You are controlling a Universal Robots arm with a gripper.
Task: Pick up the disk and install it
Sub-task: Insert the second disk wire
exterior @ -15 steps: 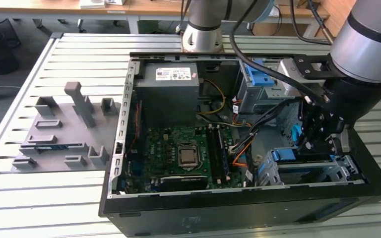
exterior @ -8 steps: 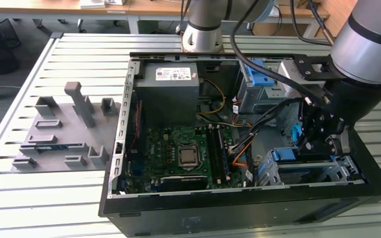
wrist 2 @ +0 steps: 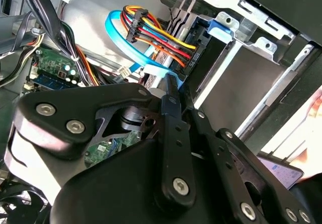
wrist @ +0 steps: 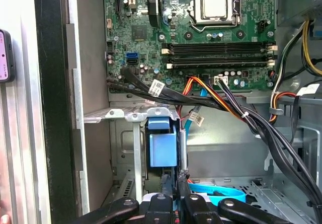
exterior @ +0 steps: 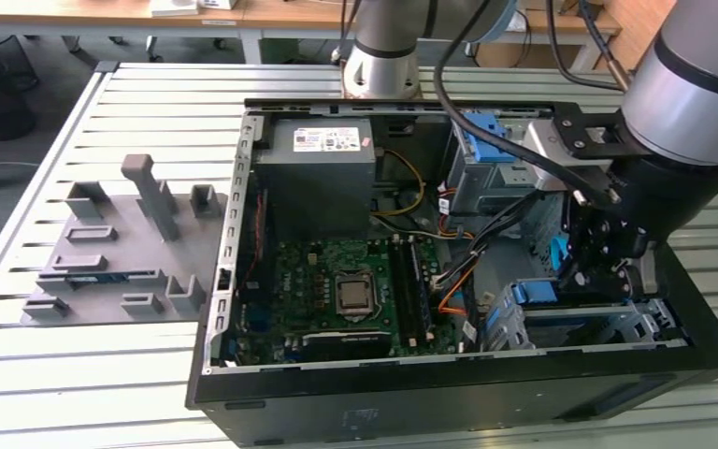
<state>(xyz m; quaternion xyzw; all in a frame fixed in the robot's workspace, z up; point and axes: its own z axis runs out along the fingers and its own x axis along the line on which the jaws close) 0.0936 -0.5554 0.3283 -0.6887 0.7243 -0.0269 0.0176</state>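
Slatted metal tabletop (exterior: 109, 374) carries an opened computer case (exterior: 459, 393), with a grey plastic fixture block (exterior: 116, 253) lying beside it toward the exterior view's left.

In the first wrist view the disk (wrist: 163, 151) shows as a blue carrier face standing on edge, slotted between the walls of the metal drive cage (wrist: 126, 116) at the case's corner. The exterior view places the same blue carrier (exterior: 537, 292) at the top of that cage, low in the case toward the exterior view's right. It looks largely seated, though how deep it sits I cannot tell.

The gripper (wrist: 173, 183) hangs directly over the disk, its slim black fingers (wrist: 165, 181) drawn close together around the upper edge of the carrier; the jaws appear closed on it, narrow and gripping. In the second wrist view the gripper (wrist 2: 171, 90) reaches toward a bundle of coloured power wires (wrist 2: 156, 32) and a blue data cable (wrist 2: 126, 48) just beside the bay.

My judgement: the pickup is done and the insertion is well along, with release and any cabling not yet done. The motherboard (exterior: 334, 290) lies flat nearby, untouched.
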